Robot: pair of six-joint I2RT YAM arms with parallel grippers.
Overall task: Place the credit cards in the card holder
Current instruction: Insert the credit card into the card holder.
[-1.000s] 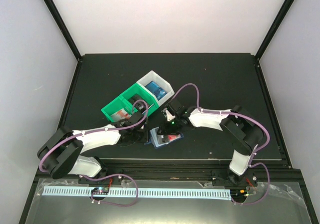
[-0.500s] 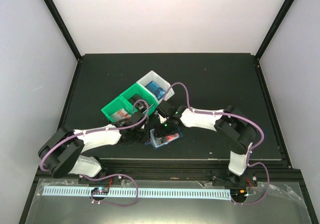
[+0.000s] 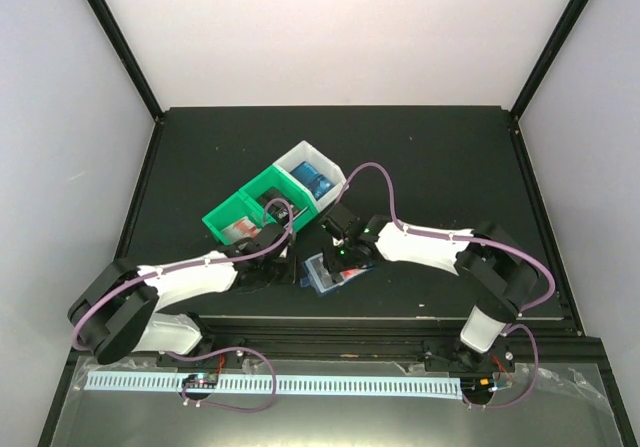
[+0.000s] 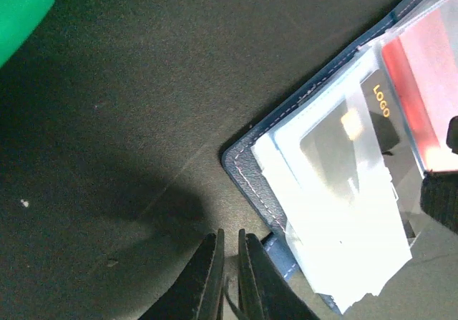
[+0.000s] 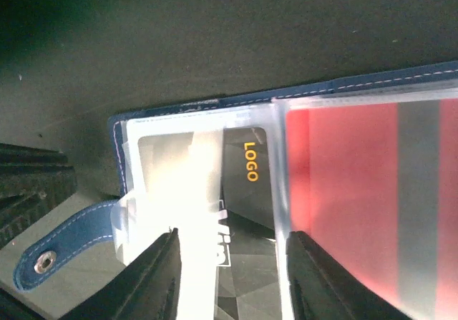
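Card holder [image 5: 286, 94] is lying open on the tabletop [image 3: 430, 157], just in front of the green bin [image 3: 250, 212], between the two tools.

Right tool [image 5: 232, 280] is standing part-open, its fingers astride the near end of the black card [image 5: 247, 205]. Cannot tell whether they are pressing on it. The card is sitting partway in a clear sleeve [image 4: 343, 241], beside a red card [image 5: 343, 191] that is already sleeved.

Left tool [image 4: 229, 277] is pinched narrow, with nothing seen between its fingers. It is sitting just beside the holder's corner and clasp tab [image 5: 68, 245].

Risks, as judged:
- The holder is looking unpinned, so a push on the black card may be sliding the whole holder instead of seating the card.
- The loose sleeve flap is lying over the card and may be folding or catching.
- The two tools are working very near each other, so a collision is possible.

Views:
- The top view is giving the layout, both arms, and blue cards [image 3: 318, 180] waiting in the white bin [image 3: 300, 162]. The sleeves are unreadable there.
- The right wrist view is showing the sleeve mouth, the card print and the clasp snap.
- The left wrist view alone is showing the left tool's closed fingers and the bare gap to the holder's corner.
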